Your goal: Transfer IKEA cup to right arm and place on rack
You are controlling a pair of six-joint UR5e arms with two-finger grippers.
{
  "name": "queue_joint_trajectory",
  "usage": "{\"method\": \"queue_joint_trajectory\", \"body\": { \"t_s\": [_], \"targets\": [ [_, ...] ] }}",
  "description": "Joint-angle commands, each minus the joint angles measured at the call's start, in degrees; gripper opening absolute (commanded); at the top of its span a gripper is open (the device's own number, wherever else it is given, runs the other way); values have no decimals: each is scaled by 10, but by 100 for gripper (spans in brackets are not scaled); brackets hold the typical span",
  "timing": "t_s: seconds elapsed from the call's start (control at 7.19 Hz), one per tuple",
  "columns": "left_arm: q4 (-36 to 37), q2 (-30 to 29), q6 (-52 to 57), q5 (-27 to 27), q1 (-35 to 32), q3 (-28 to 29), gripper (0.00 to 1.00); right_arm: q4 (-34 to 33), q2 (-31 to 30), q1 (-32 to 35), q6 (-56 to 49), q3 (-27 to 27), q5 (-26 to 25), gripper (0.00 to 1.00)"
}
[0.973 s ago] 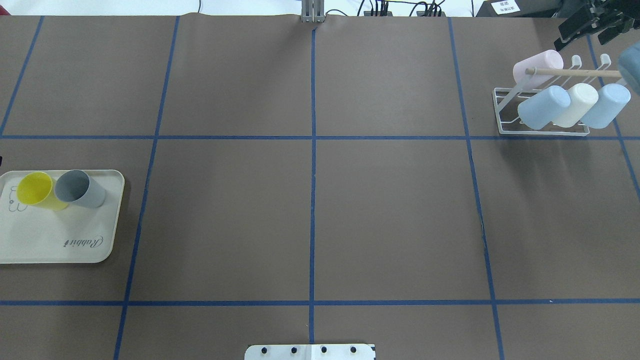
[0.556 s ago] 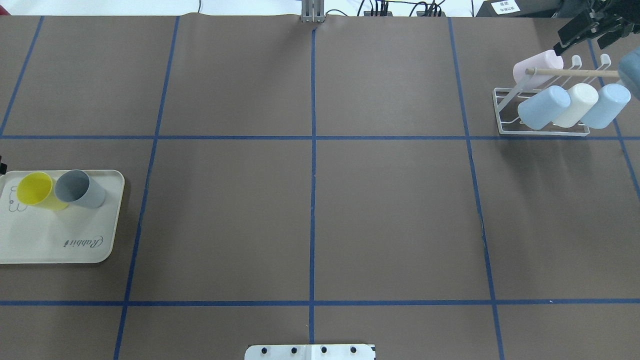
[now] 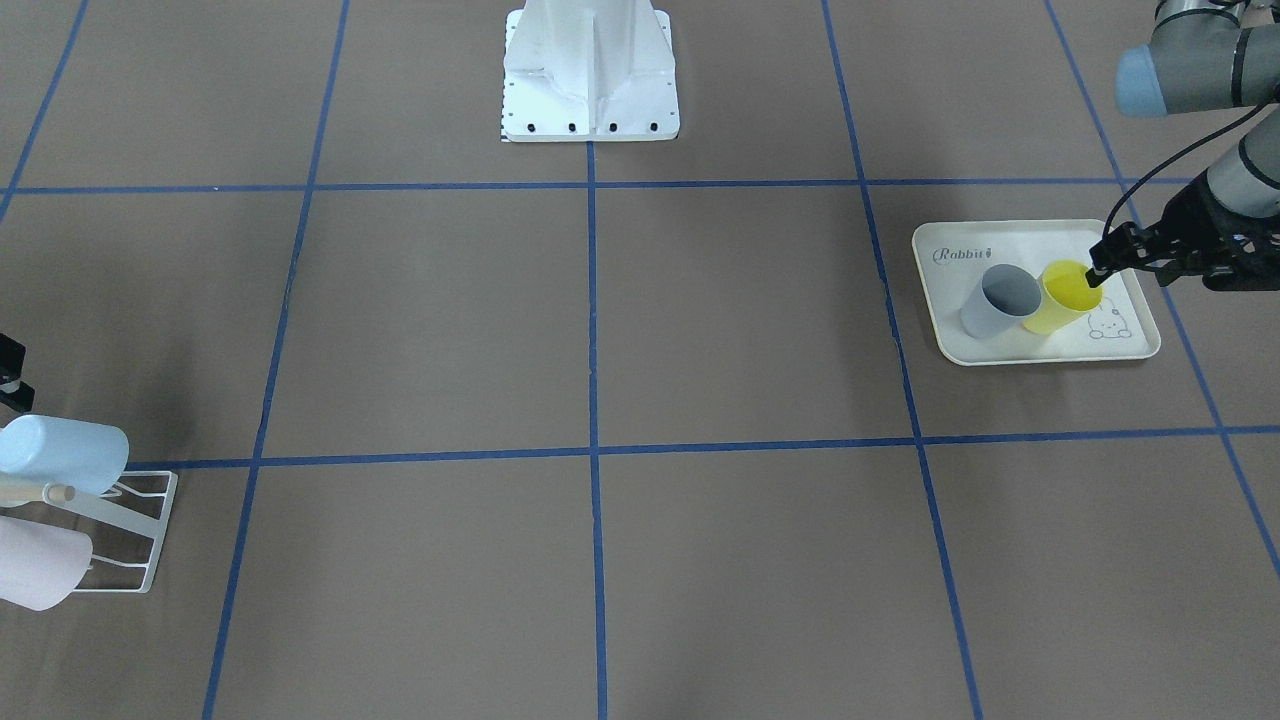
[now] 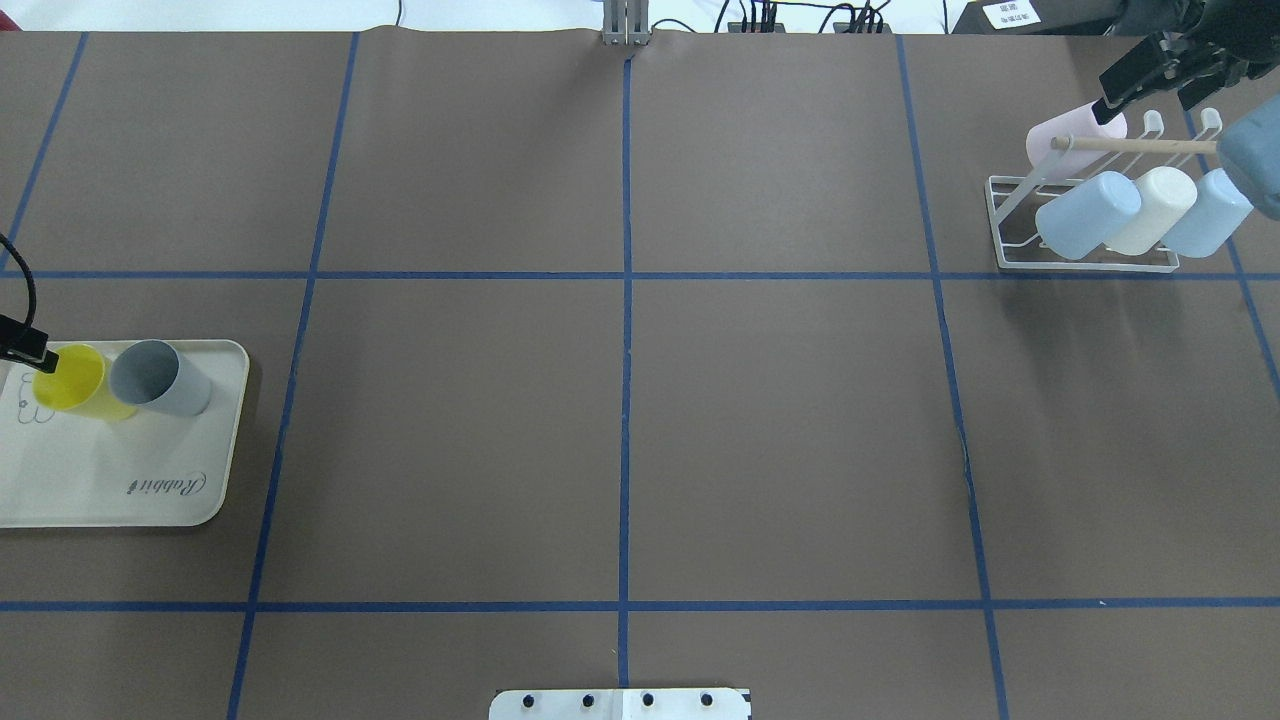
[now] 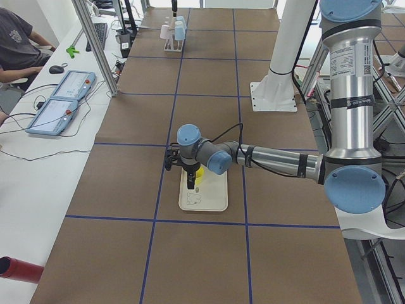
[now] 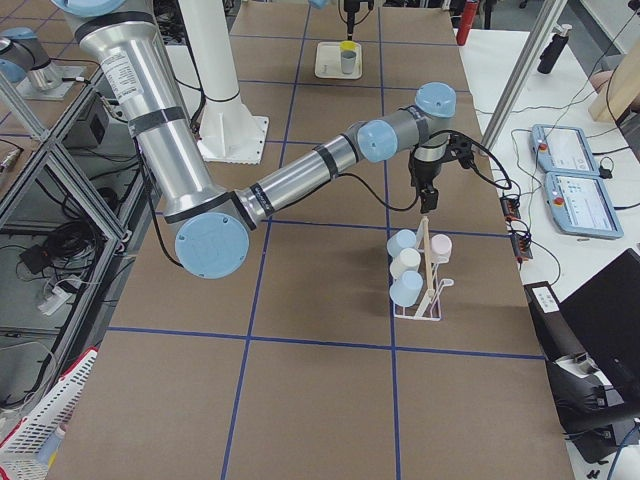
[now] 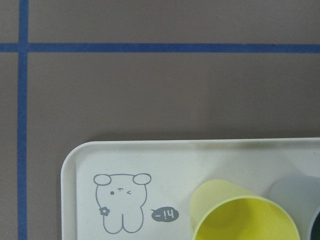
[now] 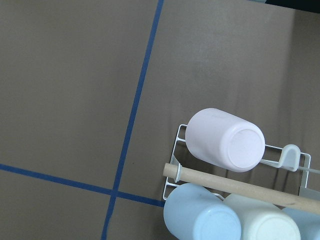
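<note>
Overhead exterior shows the yellow cup (image 4: 70,385) upright on the tray (image 4: 100,450) at the tabletop's left, unlifted, left hand (image 3: 1160,270) spread open beside it, right hand (image 4: 1150,78) open and empty above the rack (image 4: 1090,267); pickup, handover and placing remain.

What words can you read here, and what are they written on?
"Rabbit": on the cream tray, near a corner.
"hi~": in the speech bubble beside the tray's rabbit drawing, upside down here.
Sticker on the left arm: too small to read.
White label beyond the table: too blurred.
</note>
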Motion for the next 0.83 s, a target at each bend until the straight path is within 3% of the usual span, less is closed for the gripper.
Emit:
{"method": "queue_joint_trajectory", "body": {
  "t_s": [0.0,0.28,0.42,0.56,0.7],
  "targets": [
    [0,-13,-1,-1,21,17,92,0,0,-2,0,0,1,99],
    [0,-12,-1,-1,25,25,35,-1,0,-2,-1,0,1,99],
    [0,-13,-4,-1,27,26,14,-1,0,-2,-1,1,4,99],
    [0,-13,-4,-2,26,26,0,-1,-1,-2,0,1,12,99],
    [1,-14,-4,-2,26,24,0,-2,-15,-2,0,14,17,99]
  ]
}}
